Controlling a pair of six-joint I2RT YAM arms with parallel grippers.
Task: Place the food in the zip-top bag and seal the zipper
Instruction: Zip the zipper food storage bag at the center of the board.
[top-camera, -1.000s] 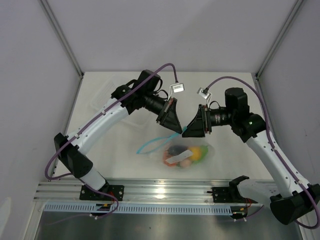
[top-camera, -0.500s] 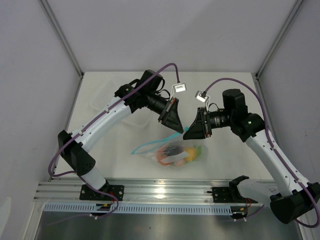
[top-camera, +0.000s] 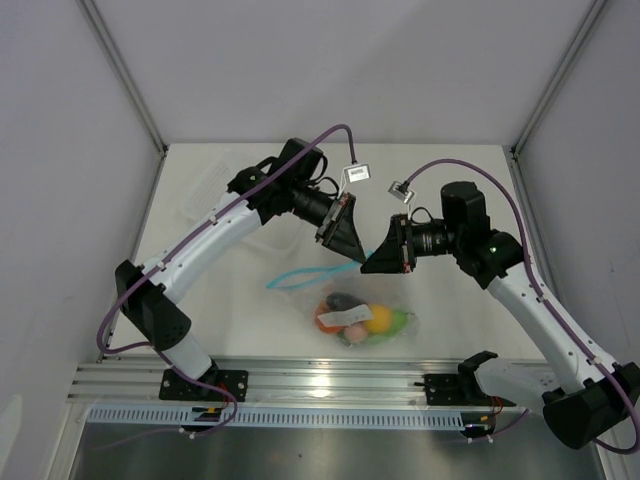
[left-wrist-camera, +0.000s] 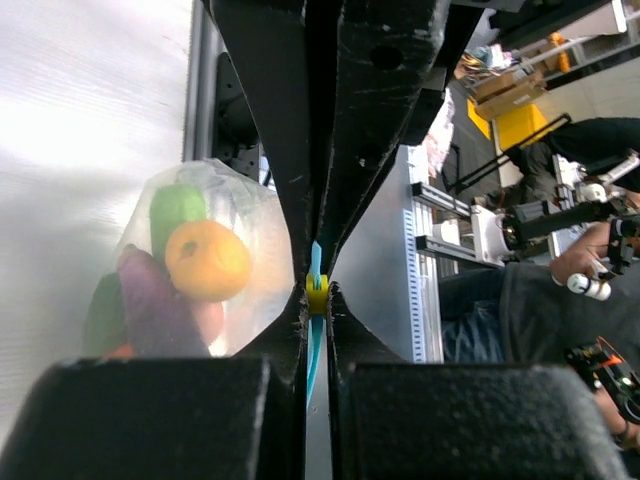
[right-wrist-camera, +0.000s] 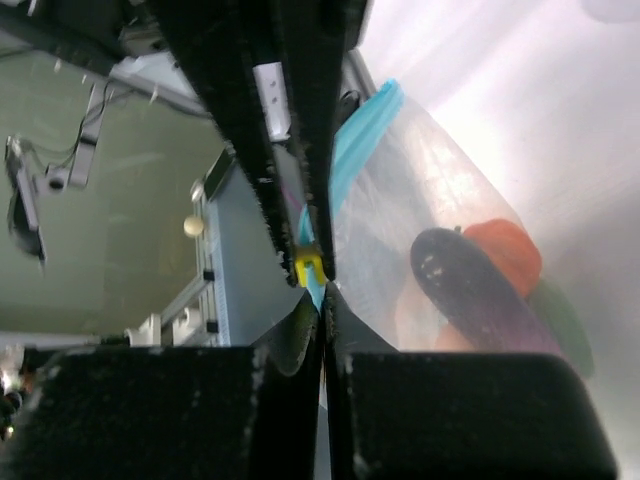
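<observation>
Setting: white table (top-camera: 450, 175) inside a white-walled enclosure with metal corner posts.
Near edge: aluminium rail (top-camera: 320, 380) carrying both arm bases, left arm's on the left.
Food (top-camera: 365, 322): clustered in the sagging bottom of the bag, just beyond the rail, between the two arms.
Pieces, top view: orange piece (top-camera: 327, 318) on the left, dark eggplant (top-camera: 345, 301) above it, yellow lemon (top-camera: 380, 318) mid-cluster, green piece (top-camera: 402, 322) on the right.
Pieces, wrist views: eggplant (left-wrist-camera: 150, 300) and (right-wrist-camera: 470, 290) seen through the clear film; other pieces blurred.
Zip-top bag (top-camera: 352, 290): clear, mouth edge raised toward the grippers, contents low; bottom touching the table or not, cannot tell.
Zipper (top-camera: 300, 275): teal strip, loose length trailing left of the grippers; other end caught between both sets of fingers.
Yellow tab (left-wrist-camera: 317, 295): on the strip, right at the pinch; also seen at (right-wrist-camera: 305, 262).
Left gripper (top-camera: 356, 258): jaws pressed together on the zipper (left-wrist-camera: 314, 350).
Right gripper (top-camera: 368, 267): jaws likewise pinching the zipper (right-wrist-camera: 355, 150), tip just beside the left gripper's.
Far left: clear rigid tray (top-camera: 197, 200), partly behind the left arm, well apart from the bag.
</observation>
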